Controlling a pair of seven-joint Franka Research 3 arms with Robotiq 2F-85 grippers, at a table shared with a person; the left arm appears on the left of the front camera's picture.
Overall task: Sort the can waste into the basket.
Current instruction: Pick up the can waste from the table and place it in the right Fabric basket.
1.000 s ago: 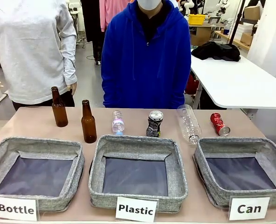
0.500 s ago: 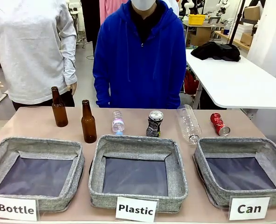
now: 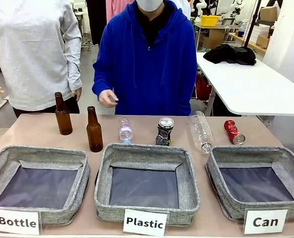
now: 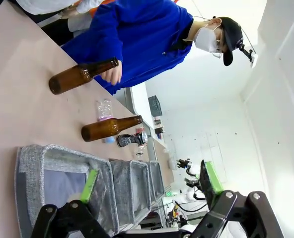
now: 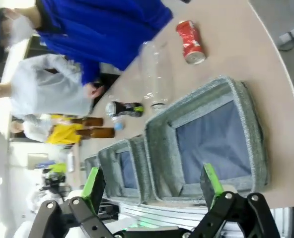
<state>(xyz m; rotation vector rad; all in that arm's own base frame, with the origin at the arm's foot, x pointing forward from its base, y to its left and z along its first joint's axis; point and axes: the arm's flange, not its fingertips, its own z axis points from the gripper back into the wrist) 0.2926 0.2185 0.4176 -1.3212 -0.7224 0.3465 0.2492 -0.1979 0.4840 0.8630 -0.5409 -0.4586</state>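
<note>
Right wrist view tells most of it: the right jaws stand wide open with nothing between the green pads [image 5: 212, 184], and the Can basket [image 5: 159, 153] lies straight ahead of them, just past the fingertips, its dark floor bare. The red can [image 5: 190, 41] lies on its side beyond the basket's far wall, near it. The black can [image 5: 124, 108] stands farther off, toward the side of the other finger. A clear bottle [image 5: 154, 74] lies between the two cans, just beside the red one. I'd take the red can first. Come down from above with the jaws set across its dented body, not along it, and keep the finger nearest the bottle from nudging it. Close gently, since thin crushed metal may slip or buckle. Lift clear of the soft rim and let go low over the floor. In the left wrist view the left jaws are also open and empty. A person's hand [image 3: 108, 98] hangs raised at the far edge of the desk [image 3: 37, 131], so mind it.
</note>
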